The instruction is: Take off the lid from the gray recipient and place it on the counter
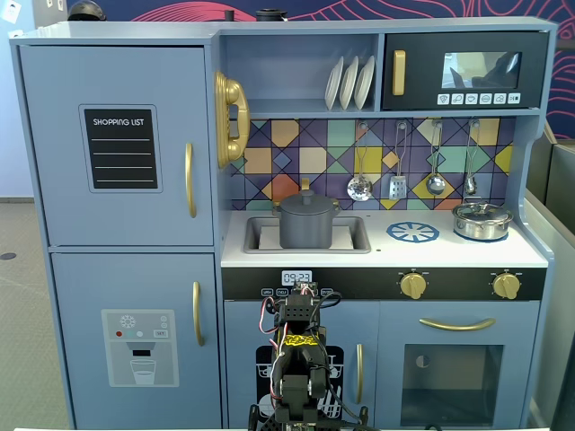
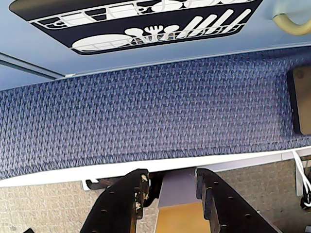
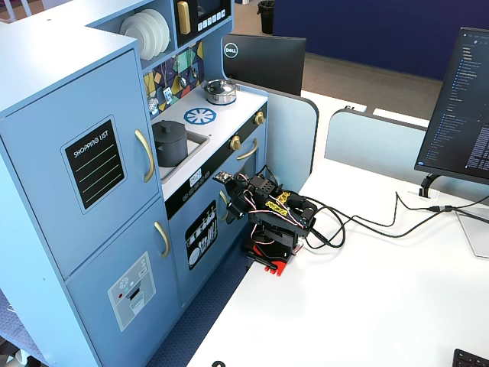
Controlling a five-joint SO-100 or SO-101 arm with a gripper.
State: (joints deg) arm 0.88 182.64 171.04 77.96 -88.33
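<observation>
The jaws stand slightly apart with nothing between them, pointing down past the white table edge at blue carpet in the wrist view. The arm is folded low in front of the toy kitchen, so the worktop lies well above and beyond the jaws. There the gray recipient sits in the recessed sink, the lid on top of it. A silver pot stands far off to the right.

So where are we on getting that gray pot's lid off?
Nothing is done yet: the lid sits on the gray recipient in the sink. The gripper is open and empty, folded low by the cabinet front. Reaching, lifting and placing it on the counter remain.
</observation>
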